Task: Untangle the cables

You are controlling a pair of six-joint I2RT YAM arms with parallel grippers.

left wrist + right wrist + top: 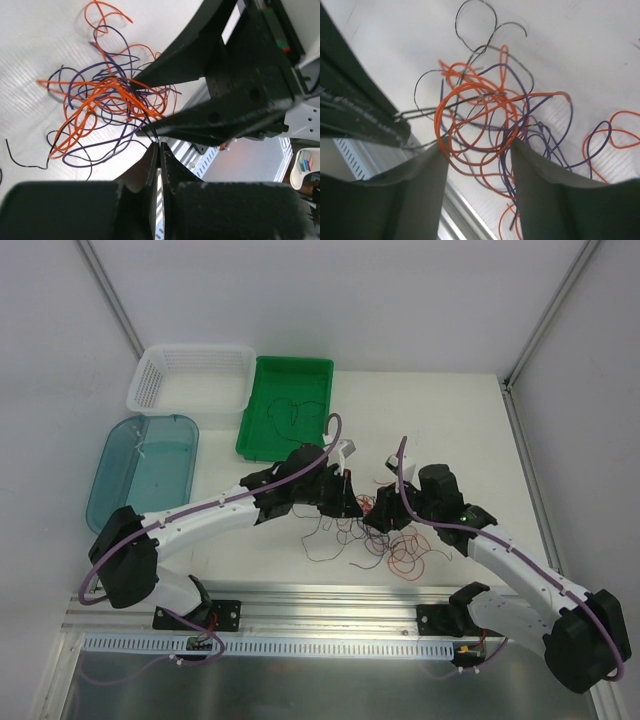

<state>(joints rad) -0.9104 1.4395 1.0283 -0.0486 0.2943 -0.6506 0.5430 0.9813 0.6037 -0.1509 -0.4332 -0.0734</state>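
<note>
Overall, cables formed a looped tangle, long axis L-R on table. L gripper clamped on black strands; R gripper fingers apart, astride orange loops.

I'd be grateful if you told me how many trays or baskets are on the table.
3: a white basket at the far left edge, a green tray right beside it toward the middle, and a blue translucent tray nearer the arms, in front of the basket. None seems hidden.
</note>
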